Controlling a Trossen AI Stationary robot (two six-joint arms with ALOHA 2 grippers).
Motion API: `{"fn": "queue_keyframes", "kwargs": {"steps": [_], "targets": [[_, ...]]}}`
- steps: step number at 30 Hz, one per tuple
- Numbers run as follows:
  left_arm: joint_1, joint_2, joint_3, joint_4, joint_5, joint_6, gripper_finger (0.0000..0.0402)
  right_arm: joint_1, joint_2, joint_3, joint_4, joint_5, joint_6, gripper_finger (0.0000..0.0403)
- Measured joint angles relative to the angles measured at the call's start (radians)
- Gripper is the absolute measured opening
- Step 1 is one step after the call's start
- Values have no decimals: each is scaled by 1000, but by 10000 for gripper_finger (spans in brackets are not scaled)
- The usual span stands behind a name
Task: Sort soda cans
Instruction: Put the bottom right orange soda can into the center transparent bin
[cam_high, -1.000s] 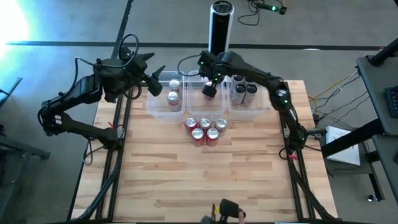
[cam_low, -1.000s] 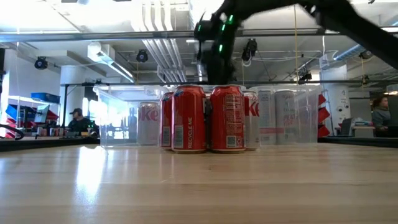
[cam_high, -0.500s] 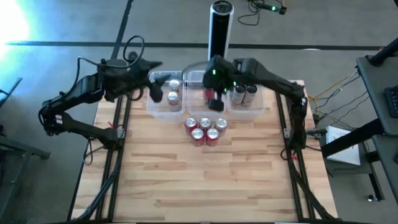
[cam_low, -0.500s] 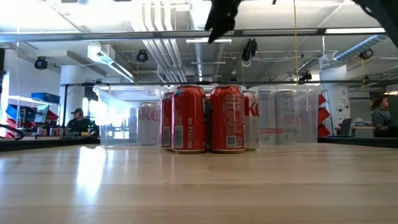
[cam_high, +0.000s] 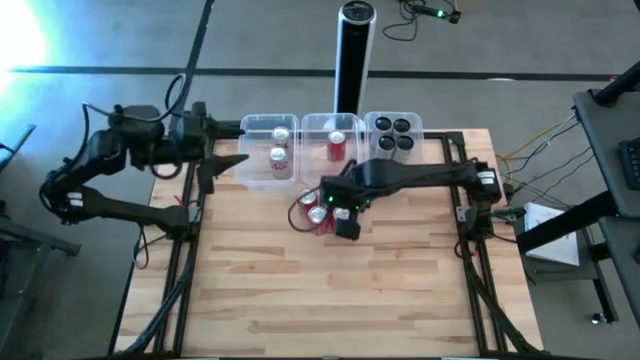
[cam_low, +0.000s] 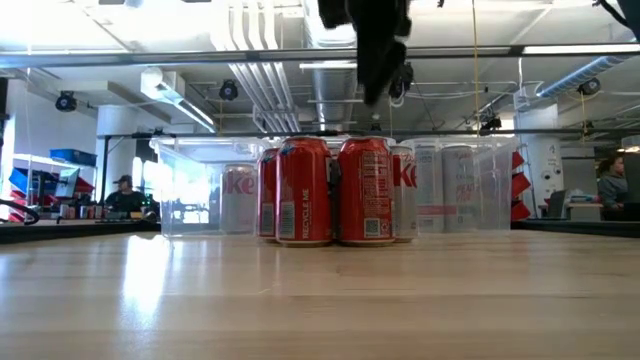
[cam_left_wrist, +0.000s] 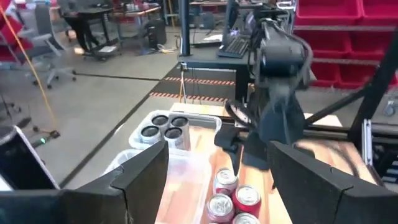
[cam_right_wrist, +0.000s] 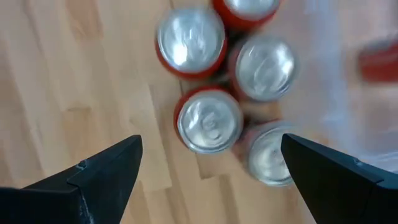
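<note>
High view: the right gripper (cam_high: 345, 222), jaws spread wide and empty, has swung from the tubs at upper centre to hang over the red soda cans (cam_high: 318, 212) clustered at frame centre, suggesting another pick. The left gripper (cam_high: 222, 160), also open and empty, has withdrawn to the upper left. One red can now stands in the middle tub (cam_high: 340, 128). Right wrist view shows five silver can tops (cam_right_wrist: 209, 119) between the open fingers (cam_right_wrist: 102, 177); the low view shows only the cans' sides (cam_low: 335, 190).
</note>
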Motion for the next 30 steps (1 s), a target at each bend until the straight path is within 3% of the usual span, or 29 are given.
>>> {"fn": "queue_keyframes", "kwargs": {"steps": [7, 11, 16, 30], "targets": [[-8, -68, -167, 54, 24, -41, 258, -23, 3, -70, 99, 43, 15, 380], [-7, -95, -291, 136, 26, -51, 258, -22, 4, -91, 115, 72, -73, 380], [-12, -128, -407, 225, 29, -156, 258, -21, 5, -126, 156, 42, -90, 380], [-46, -157, -548, 360, 30, -252, 258, -24, 5, -251, 299, -3, -73, 380]]}}
